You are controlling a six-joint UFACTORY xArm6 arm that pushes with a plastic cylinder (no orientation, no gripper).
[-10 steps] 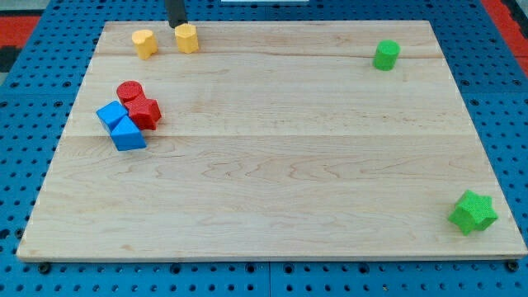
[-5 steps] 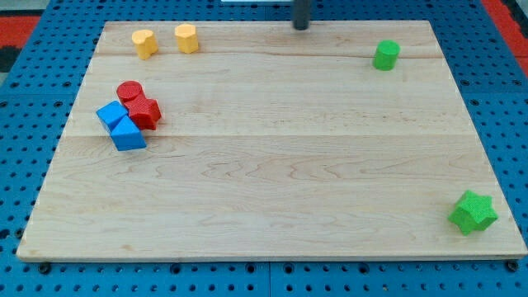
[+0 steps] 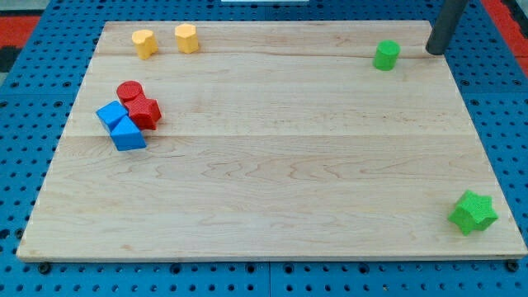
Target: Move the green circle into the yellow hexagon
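The green circle [image 3: 385,55] stands near the board's top right. The yellow hexagon [image 3: 186,38] stands at the top left, far from it. My tip [image 3: 435,51] is just to the right of the green circle, a small gap away, near the board's right edge. The rod rises out of the view's top.
A second yellow block [image 3: 145,43] sits left of the hexagon. A red circle [image 3: 129,91], another red block [image 3: 143,112] and two blue blocks [image 3: 121,126] cluster at the left. A green star [image 3: 473,212] lies at the bottom right. The wooden board [image 3: 272,165] lies on a blue pegboard.
My tip has moved from beside the yellow hexagon at the top left, across the top edge, to the right of the green circle. No block has moved.
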